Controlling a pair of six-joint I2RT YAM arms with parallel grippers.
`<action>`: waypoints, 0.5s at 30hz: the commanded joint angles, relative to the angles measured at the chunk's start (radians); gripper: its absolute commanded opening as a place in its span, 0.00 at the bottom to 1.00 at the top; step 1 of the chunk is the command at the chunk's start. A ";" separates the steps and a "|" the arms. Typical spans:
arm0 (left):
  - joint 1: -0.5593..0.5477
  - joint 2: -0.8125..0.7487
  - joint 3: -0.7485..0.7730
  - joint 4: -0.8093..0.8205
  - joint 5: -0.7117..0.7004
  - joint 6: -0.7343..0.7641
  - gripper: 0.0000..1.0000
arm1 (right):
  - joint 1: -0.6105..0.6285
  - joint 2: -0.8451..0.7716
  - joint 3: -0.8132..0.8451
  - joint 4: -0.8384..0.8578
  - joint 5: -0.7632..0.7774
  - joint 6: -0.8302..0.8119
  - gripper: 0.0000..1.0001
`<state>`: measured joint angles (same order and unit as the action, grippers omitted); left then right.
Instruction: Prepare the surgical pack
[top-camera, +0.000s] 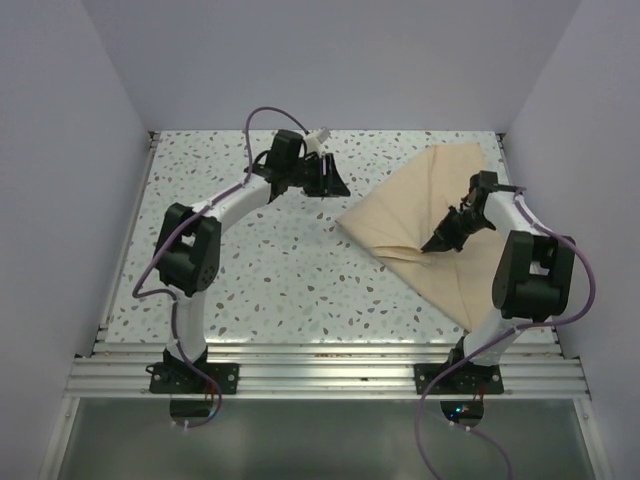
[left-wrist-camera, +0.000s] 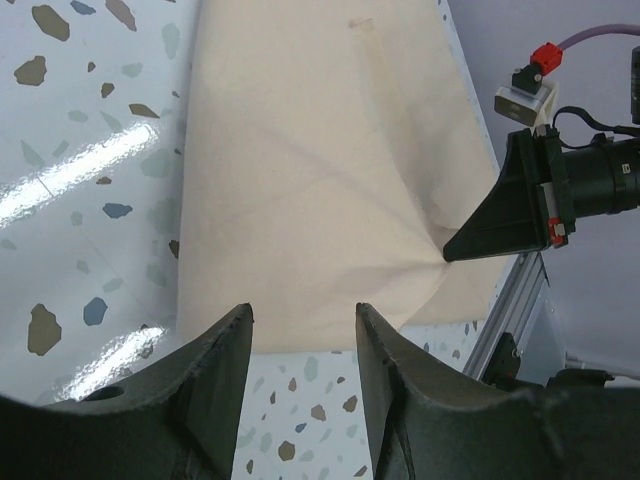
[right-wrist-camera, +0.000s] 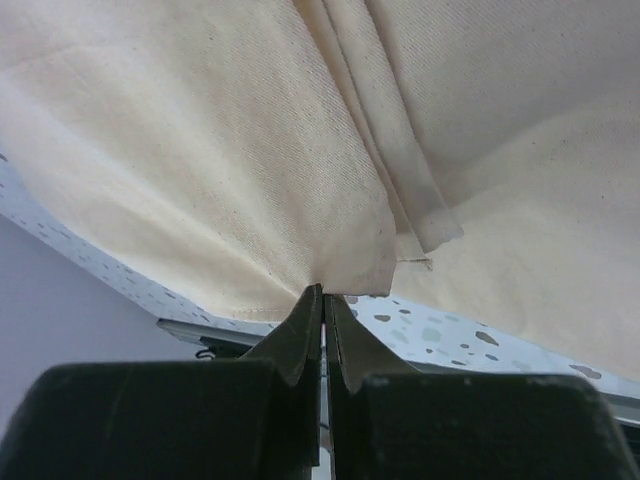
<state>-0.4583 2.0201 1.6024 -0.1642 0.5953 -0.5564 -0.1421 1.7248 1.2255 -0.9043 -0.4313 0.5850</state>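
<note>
Two robot arms stood at the near edge of a speckled table (top-camera: 260, 270), working on a large tan cloth (top-camera: 400, 220) that lay folded in a rough diamond shape on the right half, reaching from the far right corner down toward the right arm's base. The right pincer (top-camera: 440, 243) was shut tight on the cloth, its tips pinching a folded edge near the middle of the sheet. Creases fanned out from the pinch, and the right wrist view showed several layers and a hemmed strip just above the tips. The left pincer (top-camera: 325, 180) hung over bare table toward the far middle, just left of the cloth. Its fingers stood apart, held nothing and pointed at the cloth's near edge. No tray, scissors, forceps, gauze or packet showed in any view. Whether they lay under the folds could not be told. The step in hand appeared to be wrapping, with one flap of the cloth gripped and ready to be drawn over. The next move likely called for the right pincer to lift the pinched edge just enough to clear the layers below, then carry it across without dragging the whole bundle. The open left pincer would probably need to press down or grip the opposite side to hold the cloth steady.
</note>
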 joint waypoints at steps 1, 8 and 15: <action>0.006 0.029 0.042 0.017 0.044 -0.002 0.49 | -0.001 -0.037 -0.043 -0.047 0.034 -0.033 0.00; 0.006 0.058 0.060 0.011 0.055 -0.005 0.49 | 0.001 -0.077 -0.098 -0.062 0.078 -0.059 0.00; -0.016 0.152 0.140 0.014 0.112 -0.040 0.49 | 0.001 -0.050 -0.135 -0.047 0.115 -0.066 0.00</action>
<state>-0.4614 2.1365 1.6844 -0.1650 0.6556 -0.5674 -0.1421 1.6875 1.1091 -0.9119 -0.3740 0.5461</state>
